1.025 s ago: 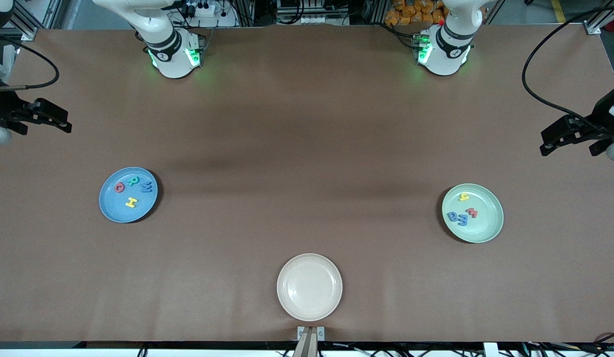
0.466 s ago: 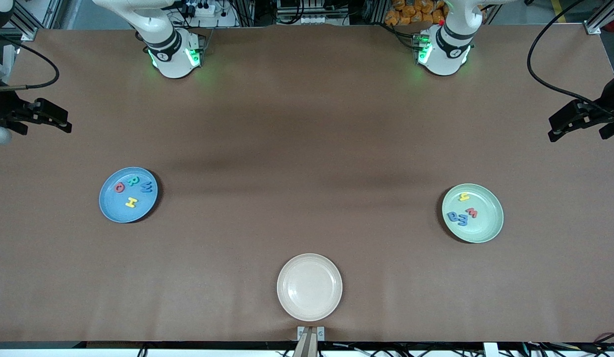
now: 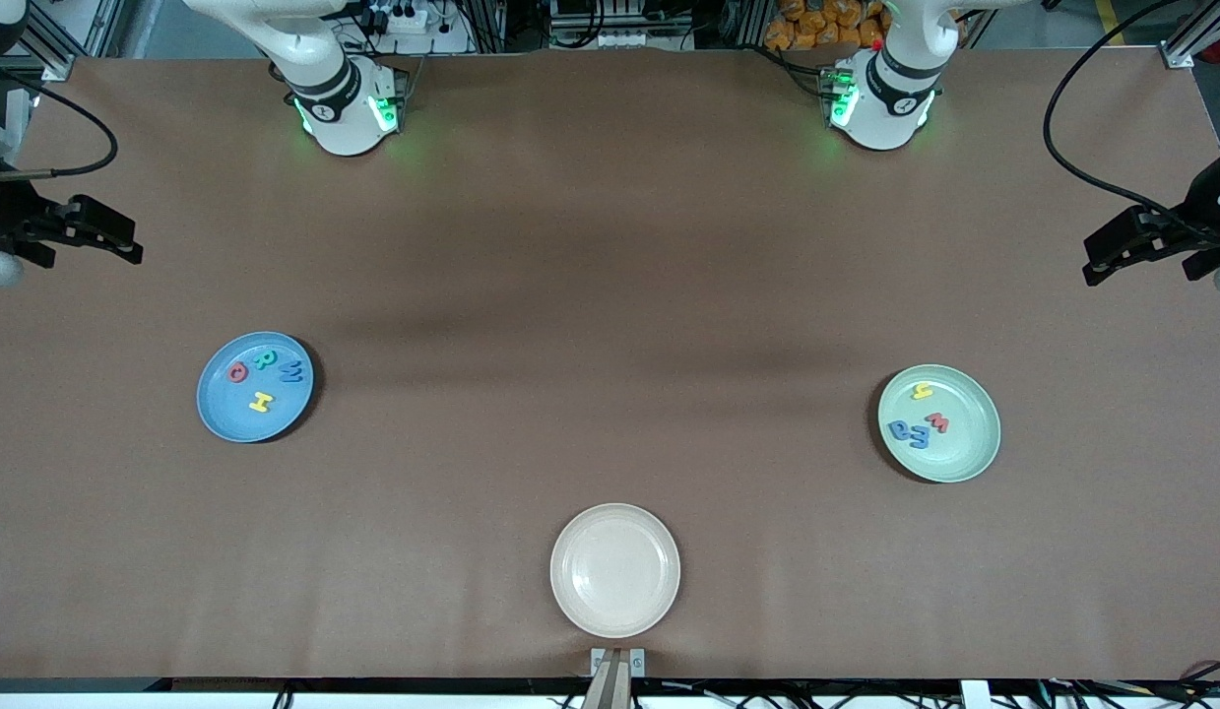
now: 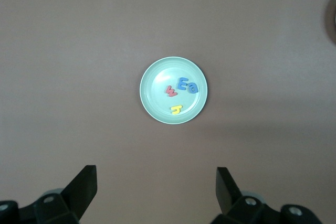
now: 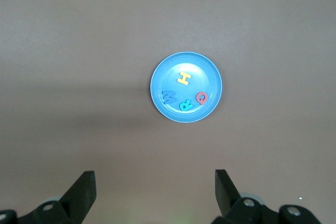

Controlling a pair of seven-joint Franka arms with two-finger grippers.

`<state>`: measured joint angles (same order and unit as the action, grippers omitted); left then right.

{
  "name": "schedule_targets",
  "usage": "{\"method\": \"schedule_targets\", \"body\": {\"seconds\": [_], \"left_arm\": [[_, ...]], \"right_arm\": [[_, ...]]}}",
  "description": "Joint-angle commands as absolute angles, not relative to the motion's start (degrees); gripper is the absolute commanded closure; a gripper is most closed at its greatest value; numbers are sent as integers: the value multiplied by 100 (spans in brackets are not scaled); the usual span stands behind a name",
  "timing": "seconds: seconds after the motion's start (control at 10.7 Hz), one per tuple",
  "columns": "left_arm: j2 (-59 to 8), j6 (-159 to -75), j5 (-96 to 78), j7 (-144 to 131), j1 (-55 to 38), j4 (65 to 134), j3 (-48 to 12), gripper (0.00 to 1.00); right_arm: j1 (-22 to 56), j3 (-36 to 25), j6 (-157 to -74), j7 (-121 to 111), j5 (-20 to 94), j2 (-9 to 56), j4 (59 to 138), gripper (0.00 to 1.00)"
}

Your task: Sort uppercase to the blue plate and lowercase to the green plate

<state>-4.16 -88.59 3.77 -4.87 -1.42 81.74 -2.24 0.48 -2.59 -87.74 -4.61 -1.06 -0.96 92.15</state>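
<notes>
My left gripper [image 4: 156, 184] and right gripper [image 5: 155, 187] both hang high over the bare table [image 3: 610, 295] with fingers spread wide, empty — each arm waits at its own end. The uppercase [image 3: 262, 378] letters lie on the blue plate [image 3: 221, 414]; the lowercase [image 3: 922, 418] letters lie on the green plate [image 3: 969, 458] — the white plate [image 3: 615, 571] sits nearest the front camera.

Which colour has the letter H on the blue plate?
The H is yellow, clearest in the right wrist view.
</notes>
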Motion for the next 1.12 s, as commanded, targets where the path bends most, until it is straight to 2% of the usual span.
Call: {"method": "schedule_targets", "body": {"seconds": [0.0,1.02], "left_arm": [[-430,-8815,281,-615,-202,8113,-141,0],[-475,-8798,-70,-650,-158,8086,-132,0]], "right_arm": [[62,-264,-8736,-501,-97,-211,9273,0],[53,-264,-8745,-501,-97,-211,9264,0]]}}
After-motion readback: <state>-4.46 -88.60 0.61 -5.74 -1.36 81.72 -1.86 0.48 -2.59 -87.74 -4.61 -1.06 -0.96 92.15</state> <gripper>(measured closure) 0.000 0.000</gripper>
